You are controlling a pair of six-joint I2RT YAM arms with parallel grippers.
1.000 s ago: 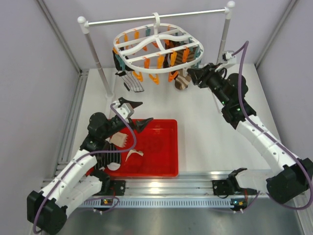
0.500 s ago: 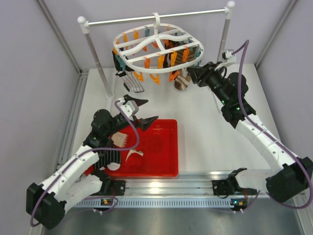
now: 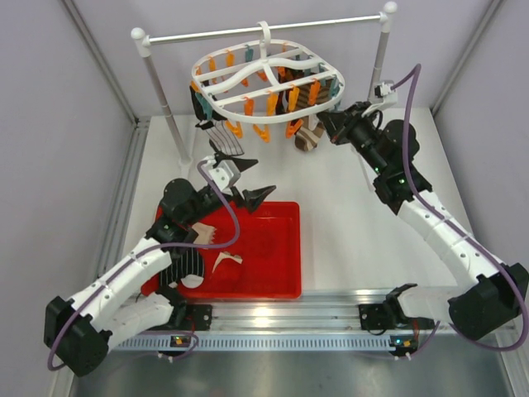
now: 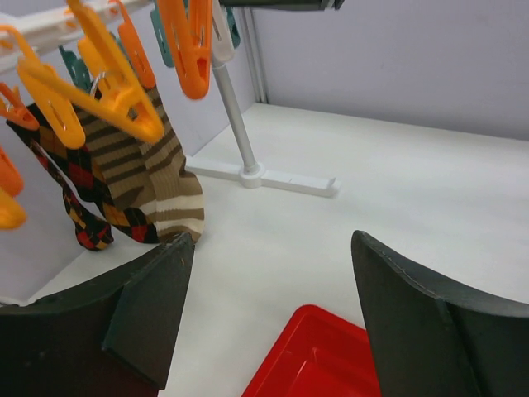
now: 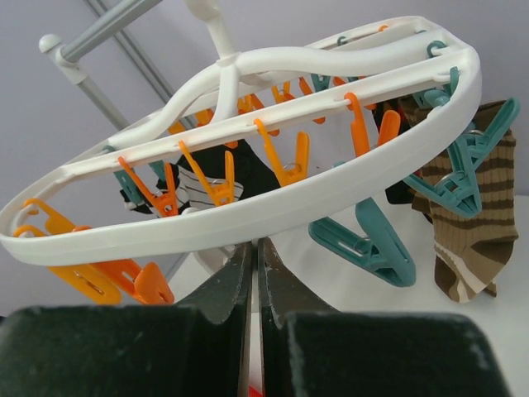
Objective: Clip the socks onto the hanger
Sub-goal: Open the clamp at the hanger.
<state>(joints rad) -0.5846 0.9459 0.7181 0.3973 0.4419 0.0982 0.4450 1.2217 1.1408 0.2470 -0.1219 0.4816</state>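
The left gripper (image 3: 250, 180) is hovering with its jaws spread wide and nothing between them, high above the table. Seen from the left wrist, its fingers (image 4: 140, 314) are framing bare table (image 3: 347, 223), with the tray's corner showing below them. Behind it in the tray a beige-pink sock (image 3: 202, 234), a black striped sock (image 3: 186, 265) and a white sock (image 3: 223, 260) are lying loose near the left end, nearer than the open jaws. Farther off and to the right of the gripper, a brown striped sock (image 4: 165, 182) and a dark red patterned sock (image 4: 78, 190) are hanging from clips (image 4: 124, 103). The right gripper (image 3: 325, 124) is reaching toward the right side of the hanger (image 3: 264, 54) with its fingers (image 5: 273, 285) pressed together. In the right wrist view their tips are sitting just beneath the white rim of the frame (image 5: 248, 215), though whether they are touching it cannot be told. A teal clip (image 5: 372, 244) is dangling just to the right of the tips, and the brown striped sock is hanging beyond it from another teal clip. The hanger is hanging by its hook from the white rod (image 3: 322, 22) at the far side of the table, and a black sock with thin white stripes (image 3: 227, 142) is hanging at its left edge.
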